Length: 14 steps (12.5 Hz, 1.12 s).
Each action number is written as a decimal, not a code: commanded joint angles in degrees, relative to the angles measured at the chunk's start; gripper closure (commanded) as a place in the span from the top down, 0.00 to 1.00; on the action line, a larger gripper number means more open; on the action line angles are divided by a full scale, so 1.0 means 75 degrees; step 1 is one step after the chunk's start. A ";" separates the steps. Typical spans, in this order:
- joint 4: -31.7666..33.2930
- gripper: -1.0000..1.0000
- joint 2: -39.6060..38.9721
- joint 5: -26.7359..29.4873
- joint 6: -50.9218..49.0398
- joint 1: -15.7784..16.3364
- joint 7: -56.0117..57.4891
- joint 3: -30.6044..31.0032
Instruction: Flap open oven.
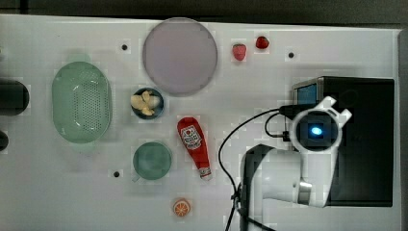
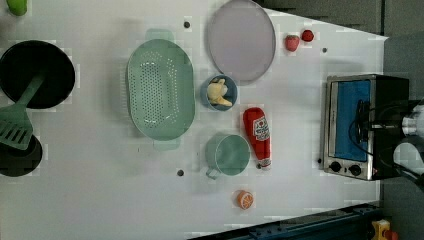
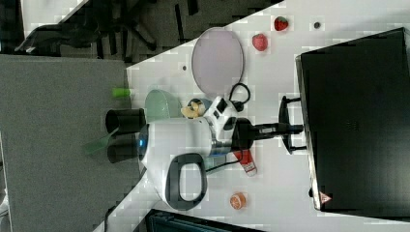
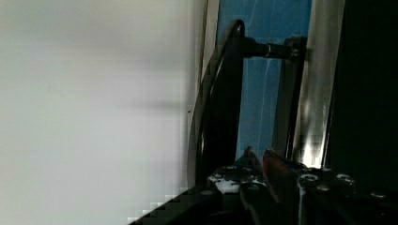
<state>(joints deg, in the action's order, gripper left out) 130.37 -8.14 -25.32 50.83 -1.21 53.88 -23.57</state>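
The oven [image 2: 372, 125] is seen at the right end of the white counter [image 1: 269, 62] in the top view, with its silver front frame and blue-tinted glass door [image 2: 352, 120] facing the rest of the counter. In the left view the door is seen flush in its frame, closed, and two small black knobs [image 2: 345, 168] are seen at the lower end of the front panel. A black bar handle [image 3: 286, 124] is carried on two posts in front of the door.

In the right view the claw [image 3: 295, 128] is pointed steeply down and is reached in to the handle bar, at about the middle of the bar. In the wrist view the claw [image 4: 263, 159] is seen with its fingers drawn close together, right beside the handle [image 4: 225, 103] and in front of the blue glass; whether the bar is actually clamped between them cannot be told. In the top view the white arm [image 1: 288, 173] is seen above the oven's front edge.

The rest of the counter is taken up by a green colander [image 1: 82, 102], a round lilac plate [image 1: 179, 56], a small blue bowl [image 1: 147, 103] with pale food pieces, a green cup [image 1: 152, 161], a red ketchup bottle [image 1: 195, 144] lying on its side, an orange slice [image 1: 181, 208] and two strawberries [image 1: 239, 51].
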 commanded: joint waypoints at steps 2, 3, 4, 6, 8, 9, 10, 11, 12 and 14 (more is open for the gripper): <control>0.0149 0.17 -0.0198 -0.1031 -0.0429 0.0543 -0.2439 0.0731; 0.0153 0.17 -0.0333 -0.1398 -0.0535 0.0615 -0.2906 0.0884; 0.0153 0.17 -0.0481 -0.1726 -0.0598 0.0696 -0.3391 0.1033; 0.0149 0.17 -0.0834 -0.2335 -0.0795 0.0896 -0.4486 0.1317; 0.0106 0.17 -0.1282 -0.3116 -0.0969 0.1153 -0.5629 0.1549; 0.0048 0.17 -0.1538 -0.3488 -0.1123 0.1294 -0.6322 0.1634; -0.0020 0.17 -0.1794 -0.3810 -0.1266 0.1434 -0.7049 0.1691; -0.0093 0.17 -0.2061 -0.4108 -0.1400 0.1585 -0.7728 0.1719; -0.0160 0.17 -0.2333 -0.4453 -0.1499 0.1742 -0.8246 0.1738; -0.0337 0.17 -0.2874 -0.4968 -0.1725 0.2006 -0.9038 0.1755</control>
<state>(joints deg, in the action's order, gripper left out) 129.25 -30.47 -61.21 38.55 13.23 -4.72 -9.48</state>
